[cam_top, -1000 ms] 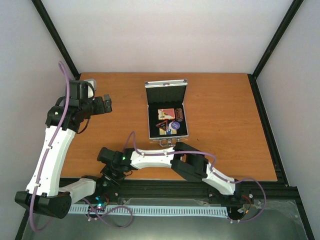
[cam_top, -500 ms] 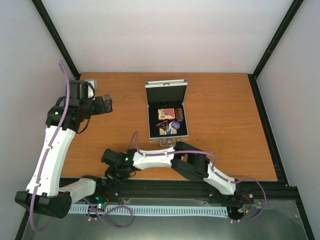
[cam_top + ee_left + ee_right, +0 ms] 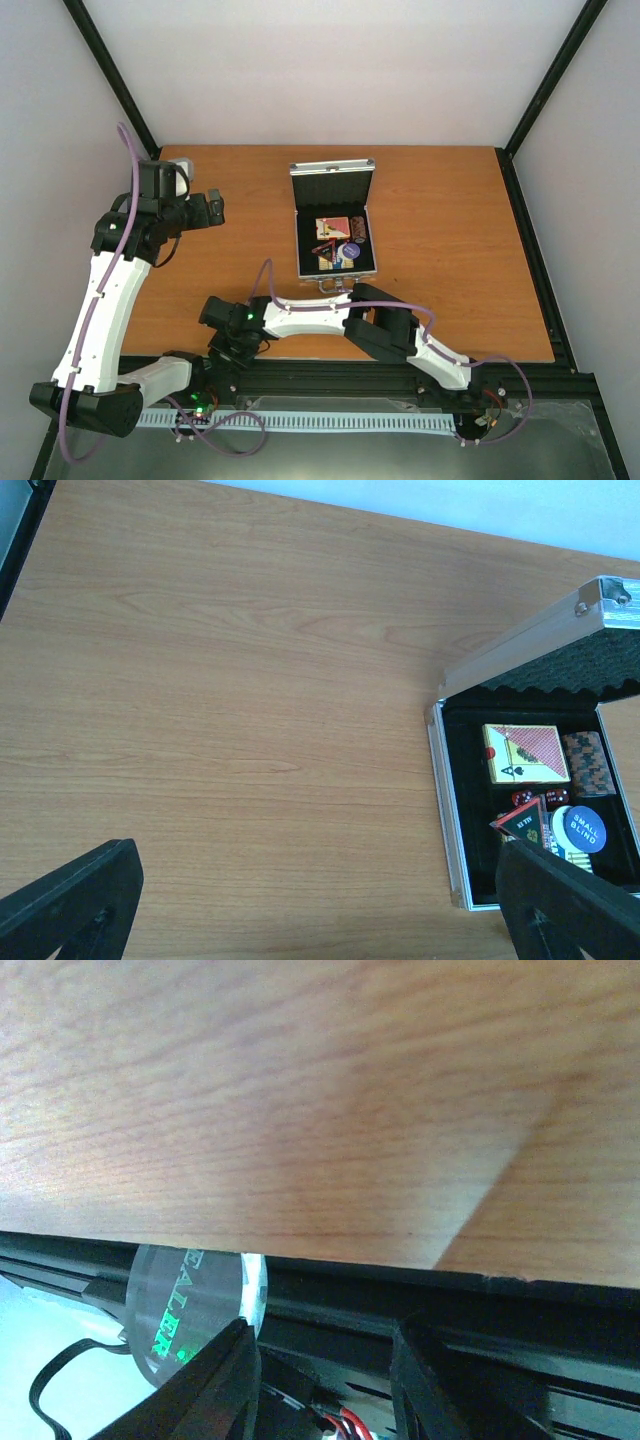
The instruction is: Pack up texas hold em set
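The silver case [image 3: 333,169] stands open mid-table with its lid up. In the left wrist view its black tray [image 3: 441,810] holds a pink card deck [image 3: 527,754], a brown chip stack [image 3: 587,764], red dice [image 3: 527,797], a black triangle [image 3: 527,823] and a blue disc [image 3: 585,828]. My left gripper [image 3: 213,208] is open and empty above the table, left of the case. My right gripper [image 3: 225,345] is open at the table's near edge. A clear "DEALER" disc [image 3: 195,1310] shows over the black rail, just outside its left finger [image 3: 225,1380].
The black frame rail [image 3: 420,1310] runs along the table's near edge under my right gripper, with wires below it. Bare wood [image 3: 250,700] lies between my left gripper and the case. Black frame posts [image 3: 110,80] stand at the back corners.
My right gripper has moved a little to the right. The left arm and the case have not moved.
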`<act>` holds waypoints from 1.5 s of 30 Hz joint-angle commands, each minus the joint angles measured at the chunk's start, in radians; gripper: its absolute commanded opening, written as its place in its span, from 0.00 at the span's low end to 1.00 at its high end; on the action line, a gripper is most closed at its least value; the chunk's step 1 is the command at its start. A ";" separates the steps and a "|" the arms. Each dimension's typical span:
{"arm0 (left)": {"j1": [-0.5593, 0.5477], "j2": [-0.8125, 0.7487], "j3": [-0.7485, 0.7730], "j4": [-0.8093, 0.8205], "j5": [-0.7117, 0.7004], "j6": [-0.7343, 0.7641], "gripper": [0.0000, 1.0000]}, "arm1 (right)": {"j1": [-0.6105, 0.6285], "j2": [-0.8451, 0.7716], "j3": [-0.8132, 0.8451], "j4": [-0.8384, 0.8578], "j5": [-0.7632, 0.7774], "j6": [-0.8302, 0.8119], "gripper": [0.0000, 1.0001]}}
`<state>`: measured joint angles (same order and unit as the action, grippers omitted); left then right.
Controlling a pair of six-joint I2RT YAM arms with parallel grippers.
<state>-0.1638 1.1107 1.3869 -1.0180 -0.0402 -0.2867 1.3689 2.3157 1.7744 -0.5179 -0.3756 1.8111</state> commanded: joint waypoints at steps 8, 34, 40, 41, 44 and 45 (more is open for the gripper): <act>-0.002 0.003 0.039 -0.013 -0.003 0.017 1.00 | 0.012 0.065 0.146 -0.002 -0.010 -0.028 0.36; -0.003 -0.003 0.009 -0.003 -0.024 0.020 1.00 | 0.033 0.230 0.296 0.006 -0.148 -0.042 0.29; -0.002 -0.004 0.022 -0.003 -0.026 0.020 1.00 | 0.033 0.247 0.305 -0.003 -0.163 -0.062 0.07; -0.002 -0.005 0.022 -0.003 -0.027 0.020 1.00 | 0.033 0.243 0.301 -0.009 -0.160 -0.068 0.03; -0.002 -0.006 0.024 -0.005 -0.031 0.020 1.00 | 0.028 0.220 0.272 -0.017 -0.143 -0.076 0.03; -0.002 -0.008 0.025 -0.004 -0.031 0.021 1.00 | 0.024 0.210 0.256 -0.015 -0.135 -0.076 0.03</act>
<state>-0.1638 1.1114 1.3869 -1.0183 -0.0605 -0.2840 1.3647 2.5114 2.0693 -0.5270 -0.5011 1.7851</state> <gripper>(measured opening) 0.998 0.158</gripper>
